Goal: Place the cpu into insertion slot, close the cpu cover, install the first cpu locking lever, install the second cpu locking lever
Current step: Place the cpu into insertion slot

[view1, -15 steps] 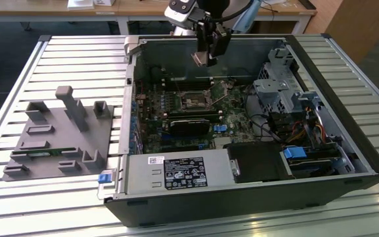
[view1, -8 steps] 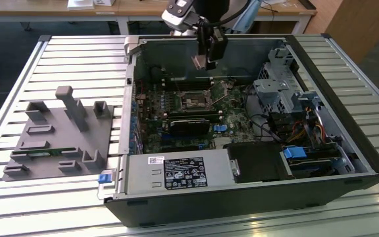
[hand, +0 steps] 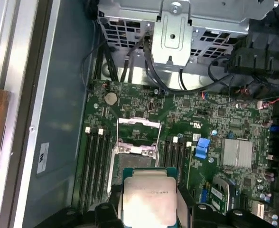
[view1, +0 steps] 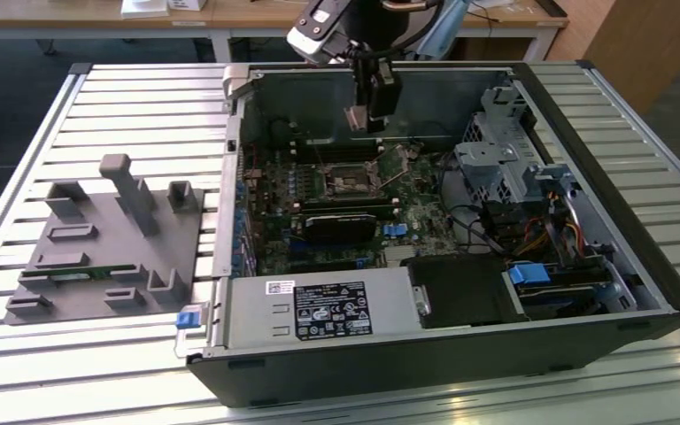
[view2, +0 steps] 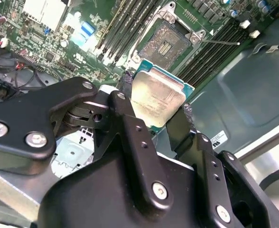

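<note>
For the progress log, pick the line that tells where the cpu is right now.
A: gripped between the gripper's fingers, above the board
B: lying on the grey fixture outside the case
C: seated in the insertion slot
A: in the second wrist view the cpu is pinched between the two fingers of the gripper, with the insertion slot open and empty beyond it.

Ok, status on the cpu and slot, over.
Gripper shut on cpu, hovering over board. Slot bare, cover looks open. Nothing seen between cpu and slot.
</note>
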